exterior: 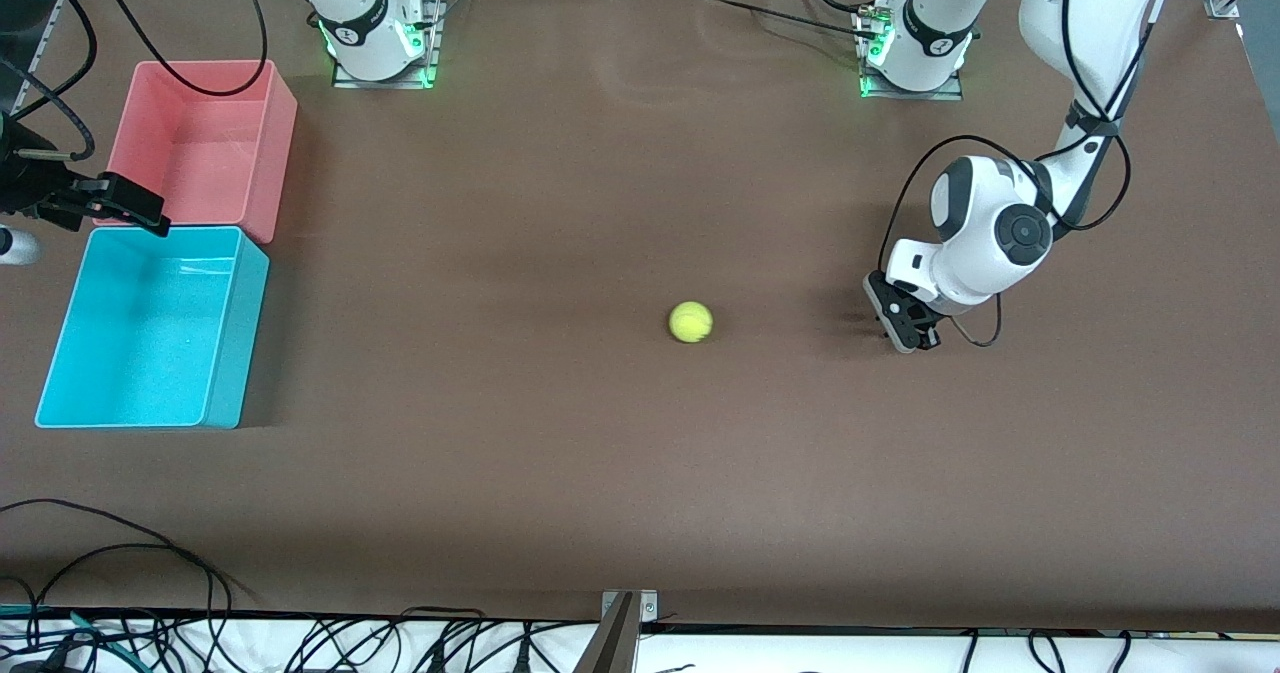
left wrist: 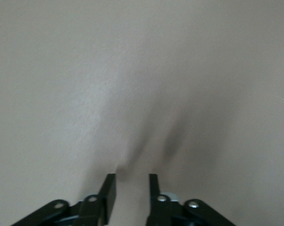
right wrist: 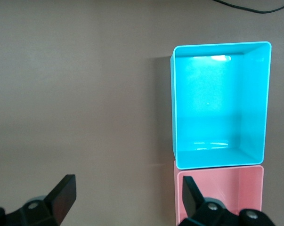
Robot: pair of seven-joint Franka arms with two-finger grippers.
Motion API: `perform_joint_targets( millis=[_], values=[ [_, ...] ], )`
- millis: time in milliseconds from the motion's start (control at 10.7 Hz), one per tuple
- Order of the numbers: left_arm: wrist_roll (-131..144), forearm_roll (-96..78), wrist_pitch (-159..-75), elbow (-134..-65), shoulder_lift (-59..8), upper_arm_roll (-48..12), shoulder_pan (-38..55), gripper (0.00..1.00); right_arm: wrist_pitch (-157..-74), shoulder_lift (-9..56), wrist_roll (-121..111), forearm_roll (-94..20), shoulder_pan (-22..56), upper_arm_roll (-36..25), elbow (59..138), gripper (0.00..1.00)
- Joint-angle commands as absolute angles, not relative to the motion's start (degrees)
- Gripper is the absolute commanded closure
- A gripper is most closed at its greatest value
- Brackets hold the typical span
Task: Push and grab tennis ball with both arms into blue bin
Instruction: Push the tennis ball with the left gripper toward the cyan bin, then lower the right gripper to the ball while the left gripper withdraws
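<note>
Tennis ball (exterior: 690, 321): small, fuzzy, yellow-green, resting on the brown table near mid-table, out in the open and touching nothing.

Blue bin (exterior: 150, 328): bright cyan rectangular tub, rounded corners, upright with its opening up, nothing inside. Sits at the right arm's end of the table, well apart from the ball, just beside the pink bin (exterior: 205, 143) and nearer the front camera than it.
</note>
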State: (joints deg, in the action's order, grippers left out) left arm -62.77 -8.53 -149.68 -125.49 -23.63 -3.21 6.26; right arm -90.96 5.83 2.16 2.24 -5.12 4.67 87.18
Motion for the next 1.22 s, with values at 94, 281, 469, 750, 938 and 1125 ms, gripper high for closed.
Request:
perform_joint_targets(
  millis=[94,281,469,750,938,1125],
  values=[
    [-62.14,-6.94,-145.99,-126.04,-17.85,-2.64,3.87,0.0,-88.59,7.03,1.23,1.41,-4.83,5.01,86.13,0.0],
    [-61.96,-6.94,-145.9,-127.61,-14.88,-2.29,1.95,0.0,-89.03,8.25,1.32,1.93,-4.75,5.01,86.13,0.0],
    [-62.05,-6.86,-144.59,-131.03,-6.98,-2.29,-0.26,0.0,-89.56,11.58,1.41,1.24,-4.75,5.1,86.22,0.0],
    [-61.96,-6.86,-143.09,-132.27,-1.6,-2.37,-0.17,0.0,-91.41,14.58,1.76,0.88,-2.56,5.89,86.22,0.0],
    [-61.96,-6.94,-140.2,-132.1,2.01,-2.29,-0.18,0.0,-90.97,14.85,1.23,0.88,-1.15,5.98,86.22,0.0],
    [-62.22,-6.94,-139.92,-131.4,3.33,-0.54,0.17,0.0,-90.79,14.68,1.14,0.97,0.52,6.42,86.22,0.0]
  ],
)
